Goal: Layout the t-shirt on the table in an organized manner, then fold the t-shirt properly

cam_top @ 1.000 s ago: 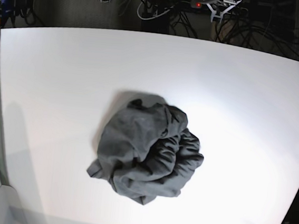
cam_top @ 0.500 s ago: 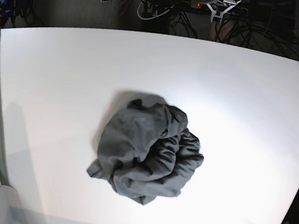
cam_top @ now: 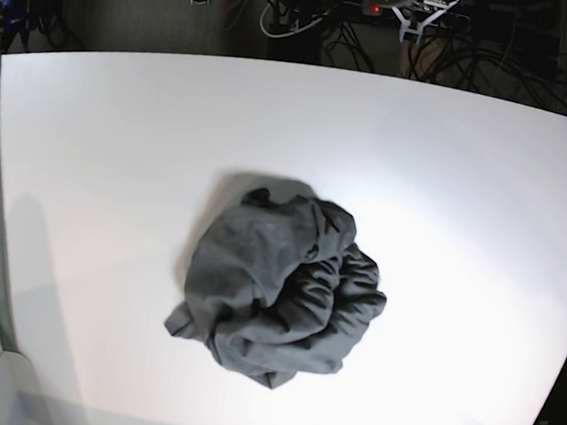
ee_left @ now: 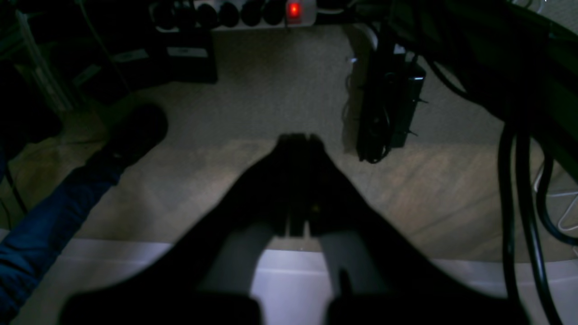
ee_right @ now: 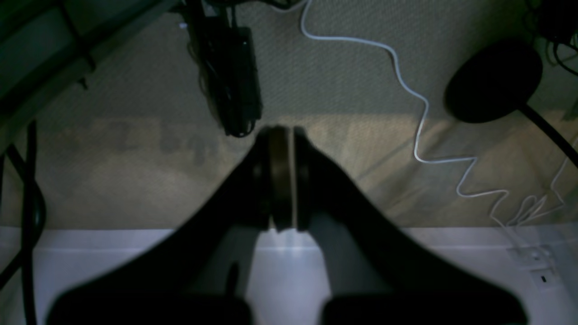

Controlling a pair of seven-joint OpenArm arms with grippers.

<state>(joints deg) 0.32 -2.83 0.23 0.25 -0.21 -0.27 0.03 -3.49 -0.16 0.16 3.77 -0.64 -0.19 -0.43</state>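
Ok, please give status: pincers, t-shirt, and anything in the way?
Left pincer shut, empty. Right pincer shut, empty. T-shirt crumpled mid-table, untouched. Nothing in the way.

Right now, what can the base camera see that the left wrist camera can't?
Only the base view shows the t-shirt, crumpled in a heap mid-table. The left wrist view shows the left gripper, shut and empty, over the floor beyond the table edge, plus a power strip with a red light. Only the base view shows the white table.

White table (cam_top: 466, 190) filling the frame, crumpled grey t-shirt (cam_top: 277, 282) bunched at its centre, slightly low
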